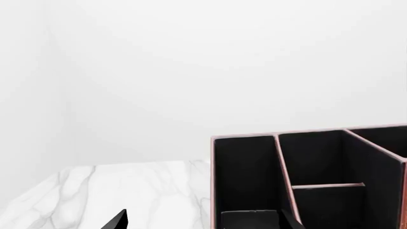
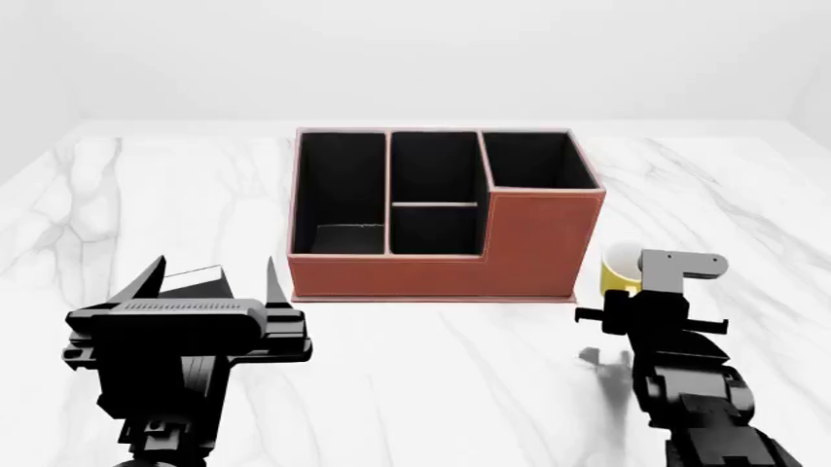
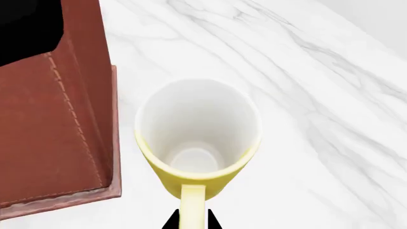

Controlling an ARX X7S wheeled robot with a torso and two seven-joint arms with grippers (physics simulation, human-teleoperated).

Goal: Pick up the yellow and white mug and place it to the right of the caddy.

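Note:
The yellow and white mug (image 3: 197,129) stands upright just right of the caddy's (image 3: 51,119) front right corner, with a narrow strip of table between them. My right gripper (image 3: 191,222) is shut on the mug's yellow handle, one black fingertip on each side. In the head view the mug (image 2: 620,268) shows partly behind the right gripper (image 2: 633,292), beside the reddish-brown caddy (image 2: 520,243). Whether the mug rests on the table or hangs just above it cannot be told. My left gripper (image 2: 217,282) is open and holds nothing, in front of the caddy's left end (image 1: 311,167).
The white marble table (image 2: 429,389) stretches in front of the caddy and to both sides. The caddy's left compartment is empty. Plain white walls stand behind the table.

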